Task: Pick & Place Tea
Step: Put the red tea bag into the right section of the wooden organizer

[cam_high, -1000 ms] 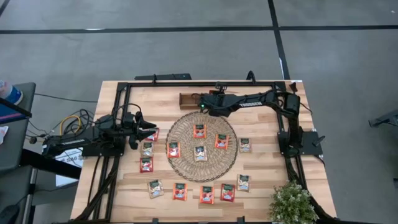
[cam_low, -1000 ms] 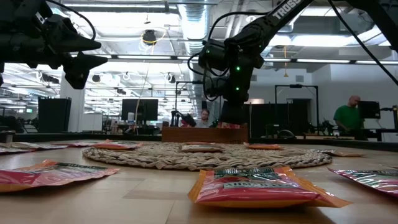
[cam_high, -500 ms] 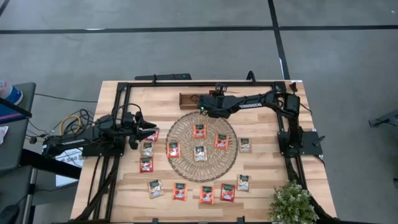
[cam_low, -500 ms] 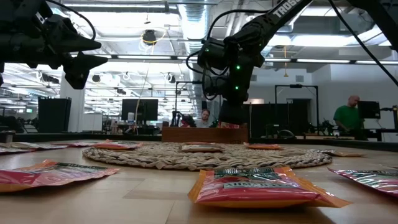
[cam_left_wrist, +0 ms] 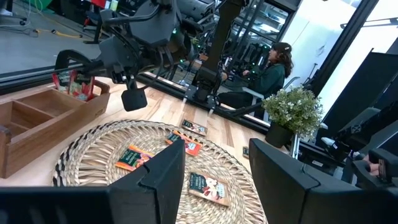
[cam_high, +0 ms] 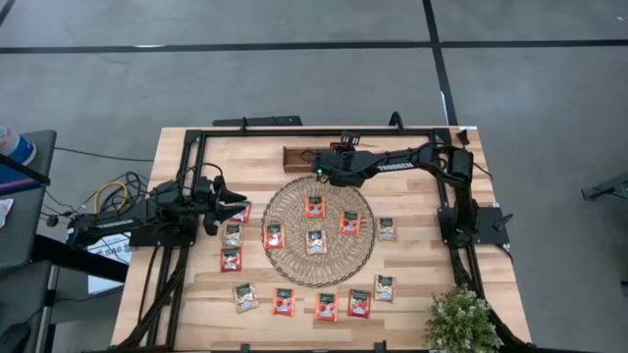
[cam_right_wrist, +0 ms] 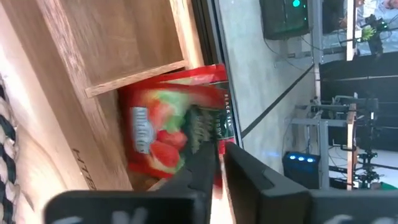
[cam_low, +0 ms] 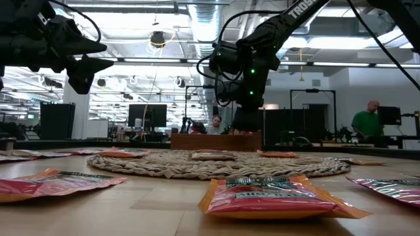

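Only the right wrist view shows the right gripper (cam_right_wrist: 217, 163) with fingers slightly apart around a red tea sachet (cam_right_wrist: 168, 124) standing in the wooden tray (cam_right_wrist: 118, 37). From above, at the mat's (cam_high: 319, 230) twelve o'clock, the arm hides that sachet. The left gripper (cam_left_wrist: 214, 171), at nine o'clock, hangs parted, empty.

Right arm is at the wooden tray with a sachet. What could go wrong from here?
1. The right gripper has its jaws barely parted around the edge of the red sachet, which stands tilted in the wooden tray. It may cling to a finger and lift back out.
2. The sachet leans on the tray's divider and may end up straddling two compartments.
3. The left gripper hangs open above sachets near the woven mat; a low sweep might scatter them.
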{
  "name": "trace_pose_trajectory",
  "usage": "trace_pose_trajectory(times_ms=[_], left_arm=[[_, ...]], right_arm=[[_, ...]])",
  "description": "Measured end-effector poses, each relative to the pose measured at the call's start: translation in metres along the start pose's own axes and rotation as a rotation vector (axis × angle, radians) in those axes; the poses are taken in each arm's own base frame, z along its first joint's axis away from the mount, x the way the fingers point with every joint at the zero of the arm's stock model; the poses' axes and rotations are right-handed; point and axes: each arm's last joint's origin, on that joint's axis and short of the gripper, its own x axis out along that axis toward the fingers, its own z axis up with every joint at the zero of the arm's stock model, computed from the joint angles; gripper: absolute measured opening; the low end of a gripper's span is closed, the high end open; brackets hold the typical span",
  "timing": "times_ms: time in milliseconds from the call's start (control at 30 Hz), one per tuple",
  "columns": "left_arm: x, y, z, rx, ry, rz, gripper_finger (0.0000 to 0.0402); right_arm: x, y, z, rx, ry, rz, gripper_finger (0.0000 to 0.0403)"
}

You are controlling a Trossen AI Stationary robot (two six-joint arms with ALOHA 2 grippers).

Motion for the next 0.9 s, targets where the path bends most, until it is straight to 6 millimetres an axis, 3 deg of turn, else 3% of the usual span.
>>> trace_pose_trajectory(times_ms=[300, 433, 567, 667, 900], left_arm=[[0.000, 0.000, 0.000, 0.001, 0.000, 0.000, 0.0170], [0.000, 0.000, 0.000, 0.000, 0.000, 0.000, 0.0170], [0.000, 0.000, 0.000, 0.001, 0.000, 0.000, 0.0170], [0.000, 0.000, 0.000, 0.001, 0.000, 0.000, 0.0170], [0.000, 0.000, 0.000, 0.001, 0.000, 0.000, 0.0170]], right_arm=[[-0.004, 0.001, 0.001, -0.006, 0.008, -0.065, 0.0135], [-0.016, 0.001, 0.002, -0.012, 0.003, -0.143, 0.0168], [-0.050, -0.012, 0.006, 0.023, -0.049, -0.248, 0.0190], [-0.085, -0.027, 0.003, 0.043, -0.137, -0.208, 0.0199], [-0.161, -0.050, -0.043, -0.005, -0.263, 0.229, 0.0207]])
